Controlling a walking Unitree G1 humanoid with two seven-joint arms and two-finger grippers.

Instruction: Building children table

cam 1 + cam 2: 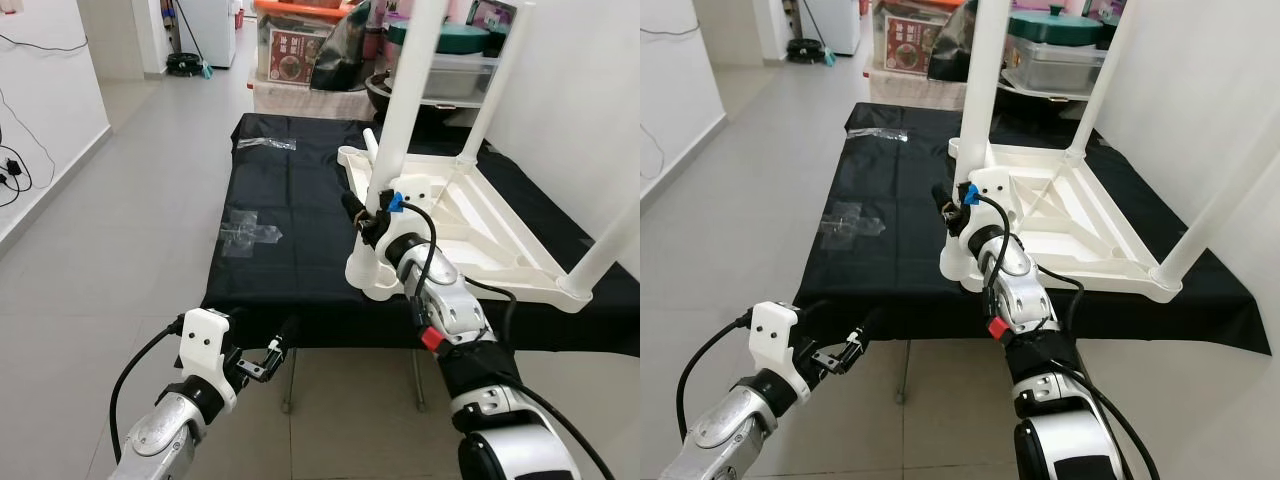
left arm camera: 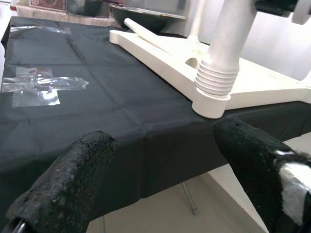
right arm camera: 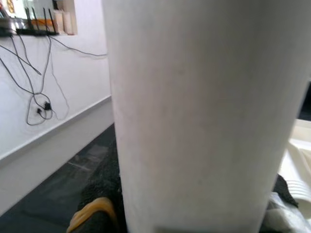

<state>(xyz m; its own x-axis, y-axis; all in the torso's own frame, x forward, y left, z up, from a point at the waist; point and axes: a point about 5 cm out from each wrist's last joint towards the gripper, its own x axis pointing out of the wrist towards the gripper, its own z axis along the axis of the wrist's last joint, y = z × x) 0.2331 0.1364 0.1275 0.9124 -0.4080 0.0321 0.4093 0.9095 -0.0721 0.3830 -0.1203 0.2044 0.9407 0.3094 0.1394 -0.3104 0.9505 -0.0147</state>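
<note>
so the white plastic kids' table (image 1: pixel 470 215) is lying upside down on my bench (image 1: pixel 290 230), which has a black cloth over it. it sits toward the right side of the bench, with its near corner right at the front edge. three white legs stick up from it: the near-left leg (image 1: pixel 405 110), a far one (image 1: pixel 497 85) behind it, and one at the near-right corner (image 1: pixel 610 245).

my right pincer (image 1: pixel 365 215) is on the near-left leg, low down, just above the ribbed collar (image 2: pixel 214 80) where the leg goes into its socket. fingers are closed around the leg, one black finger showing on the left of it. from the right wrist cam the leg (image 3: pixel 204 111) is a big white column right up against the lens with black finger padding either side at the bottom.

my left pincer (image 1: pixel 265 358) is down low in front of the bench edge, well apart from the table, holding nothing. its fingers (image 2: pixel 73 179) are spread wide open, and between them i'm looking at the cloth front edge and that same socket corner.

a couple of strips of clear tape are stuck on the cloth left of the table, another (image 1: pixel 265 143) near the far left corner. boxes and a storage tub (image 1: pixel 465 60) are stacked beyond the bench.
</note>
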